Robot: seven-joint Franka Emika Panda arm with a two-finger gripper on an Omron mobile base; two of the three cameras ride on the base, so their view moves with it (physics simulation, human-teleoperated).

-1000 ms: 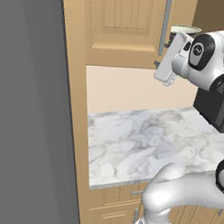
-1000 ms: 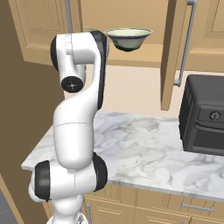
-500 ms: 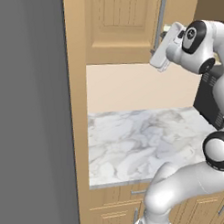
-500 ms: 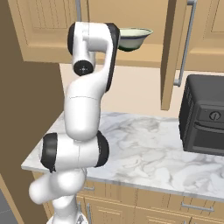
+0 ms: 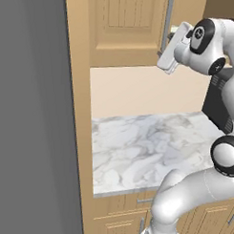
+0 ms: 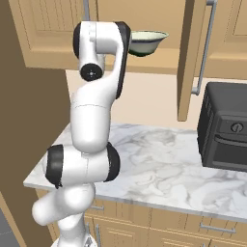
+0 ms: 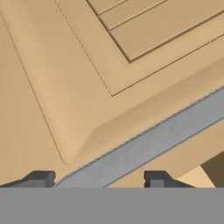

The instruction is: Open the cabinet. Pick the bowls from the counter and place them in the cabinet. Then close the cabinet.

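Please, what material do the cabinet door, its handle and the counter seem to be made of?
Cabinet door: light wood by its tan colour and panel grooves, matte. Handle: probably metal, a plain grey bar with a dull finish. Counter: looks like white marble with grey veins, smooth.

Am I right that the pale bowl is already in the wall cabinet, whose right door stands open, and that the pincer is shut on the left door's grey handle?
Not quite: in the hand view the pincer is open, its fingertips either side of the grey handle, not clamped. The rest holds: in the right base view the pale bowl sits in the wall cabinet, right door open.
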